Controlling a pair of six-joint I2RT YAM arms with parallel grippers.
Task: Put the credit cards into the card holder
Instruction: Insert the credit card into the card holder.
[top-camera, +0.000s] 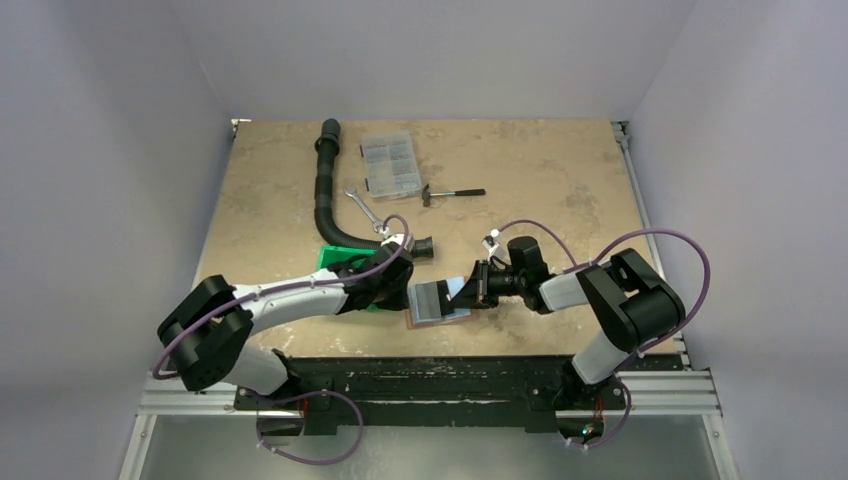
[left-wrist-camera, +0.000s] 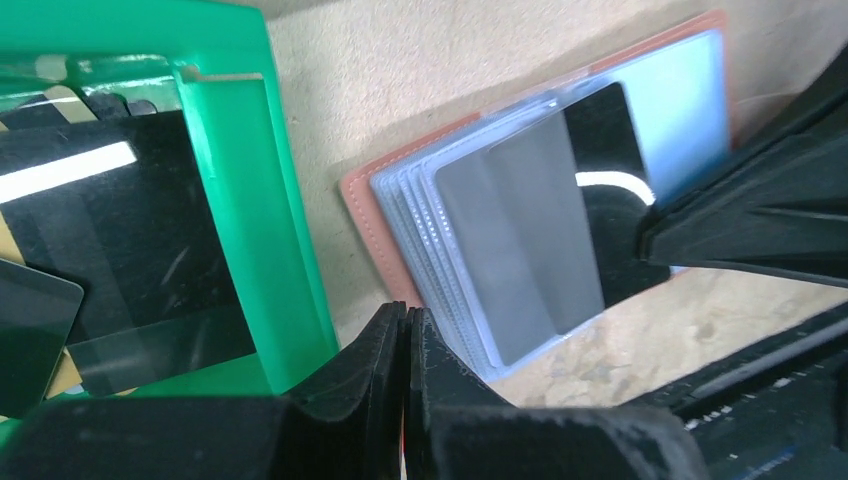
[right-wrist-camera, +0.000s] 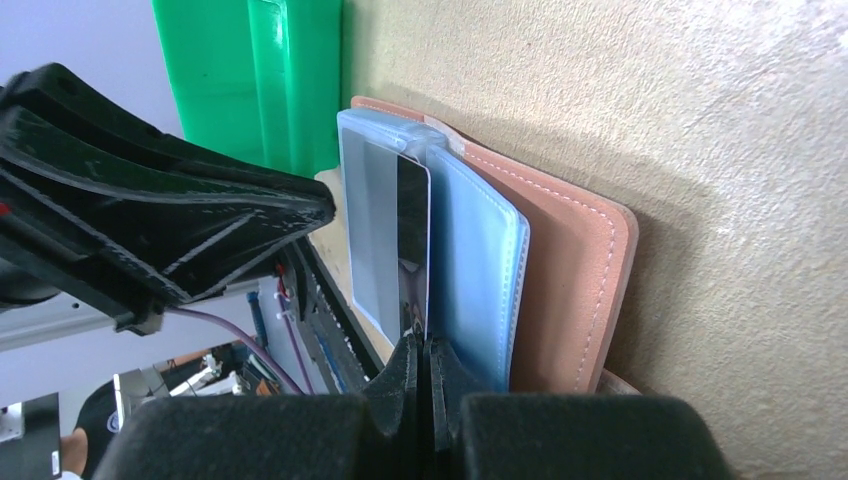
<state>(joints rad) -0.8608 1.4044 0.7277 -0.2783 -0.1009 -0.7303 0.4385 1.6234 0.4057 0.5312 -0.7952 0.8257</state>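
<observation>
The card holder (top-camera: 432, 305) lies open near the table's front, its reddish-brown cover (right-wrist-camera: 575, 290) down and its grey-blue sleeves (left-wrist-camera: 690, 90) fanned up. A dark credit card (right-wrist-camera: 410, 240) sits partly inside a sleeve (left-wrist-camera: 560, 220). My right gripper (right-wrist-camera: 427, 345) is shut on the free edge of that credit card. My left gripper (left-wrist-camera: 408, 315) is shut, with its tips against the holder's cover edge beside the green bin; whether they pinch the cover does not show. More dark cards (left-wrist-camera: 130, 240) lie in the green bin (left-wrist-camera: 240, 150).
Farther back lie a black corrugated hose (top-camera: 322, 190), a clear compartment box (top-camera: 390, 165), a wrench (top-camera: 362, 207) and a small hammer (top-camera: 455, 192). The green bin (top-camera: 335, 258) stands just left of the holder, under my left arm.
</observation>
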